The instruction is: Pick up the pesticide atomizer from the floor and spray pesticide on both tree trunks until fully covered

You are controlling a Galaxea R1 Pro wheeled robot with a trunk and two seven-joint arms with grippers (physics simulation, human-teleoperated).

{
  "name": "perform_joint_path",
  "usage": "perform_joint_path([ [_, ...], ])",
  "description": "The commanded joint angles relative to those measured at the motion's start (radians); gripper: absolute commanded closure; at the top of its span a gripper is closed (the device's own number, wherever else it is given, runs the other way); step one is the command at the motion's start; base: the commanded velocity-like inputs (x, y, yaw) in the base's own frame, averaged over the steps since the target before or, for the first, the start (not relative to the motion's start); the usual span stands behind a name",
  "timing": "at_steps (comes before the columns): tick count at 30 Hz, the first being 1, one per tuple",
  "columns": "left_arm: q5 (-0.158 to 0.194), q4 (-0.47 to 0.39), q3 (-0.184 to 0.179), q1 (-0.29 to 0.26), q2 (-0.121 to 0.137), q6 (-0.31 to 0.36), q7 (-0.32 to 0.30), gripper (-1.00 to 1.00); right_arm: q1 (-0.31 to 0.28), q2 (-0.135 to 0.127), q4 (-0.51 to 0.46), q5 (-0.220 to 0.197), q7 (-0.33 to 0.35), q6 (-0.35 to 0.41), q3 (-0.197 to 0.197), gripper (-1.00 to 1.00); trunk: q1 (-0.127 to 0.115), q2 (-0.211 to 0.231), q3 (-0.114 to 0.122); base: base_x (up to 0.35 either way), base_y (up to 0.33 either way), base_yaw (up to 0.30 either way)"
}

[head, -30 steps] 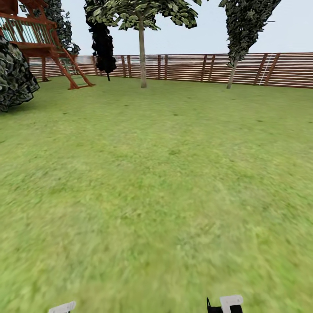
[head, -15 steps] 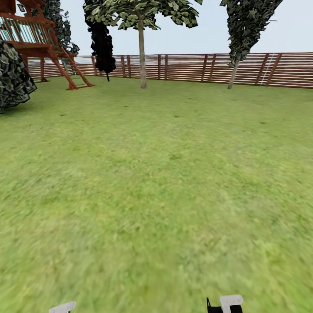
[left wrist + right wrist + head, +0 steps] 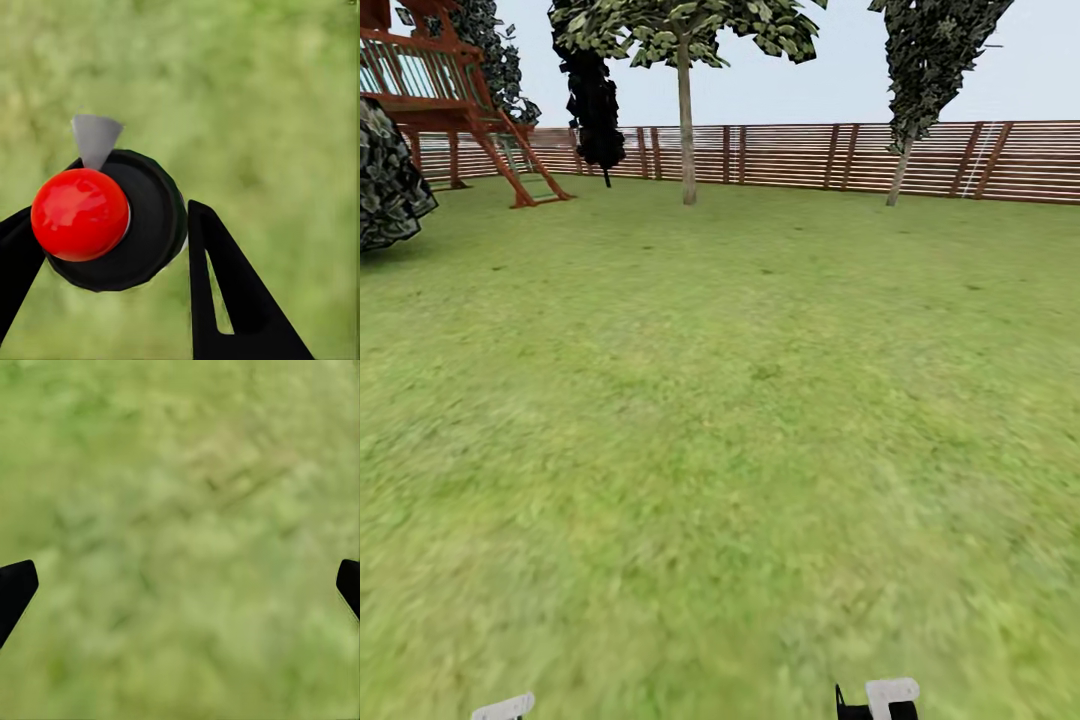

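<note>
Pesticide atomizer: dark green-black spray bottle with a round red top (image 3: 80, 214) and a small grey nozzle, held between the two black fingers of the left gripper (image 3: 105, 247), seen from above over blurred grass
Left gripper: clamped on the bottle's body, one finger at each side, touching it
Right gripper: its two black fingertips (image 3: 15, 589) sit at opposite edges of the right wrist view with only grass between them, so it is spread wide and carries nothing
Lawn: wide green grass (image 3: 740, 420) stretching ahead to a reddish-brown slatted wooden fence (image 3: 800, 155)
Trees: pale grey-brown bare trunk (image 3: 686, 125) under a blocky green canopy stands ahead, a little left of centre, just before the fence; a second leaning pale trunk (image 3: 901, 170) stands to the right, well apart from the first
Other things: red-brown wooden play frame (image 3: 450, 100) and a near-black narrow tree (image 3: 592, 95) at far left
Step in hand: by my judgement, driving across the lawn toward the nearer trunk, bottle already picked up
Doing it well: keep the grip firm and the bottle upright while rolling, stop near the trunk, then turn the nozzle squarely at the bark before spraying, working from the base upward
</note>
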Motion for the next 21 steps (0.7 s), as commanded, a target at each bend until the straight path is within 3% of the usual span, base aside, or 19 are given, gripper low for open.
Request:
perform_joint_path([
  [1, 0.007, 0.0, -0.008, 0.0, 0.0, -0.003, 0.001, 1.0, 0.0, 0.0, 0.0, -0.008, -0.003, -0.002, 0.009, -1.0, 0.0, 0.0, -0.001, 0.339, 0.0, 0.0],
  [21, 0.008, 0.0, -0.008, 0.0, 0.0, -0.003, 0.002, 1.0, 0.0, 0.0, 0.0, -0.008, -0.003, -0.002, 0.009, -1.0, 0.0, 0.0, -0.001, 0.339, 0.0, 0.0],
])
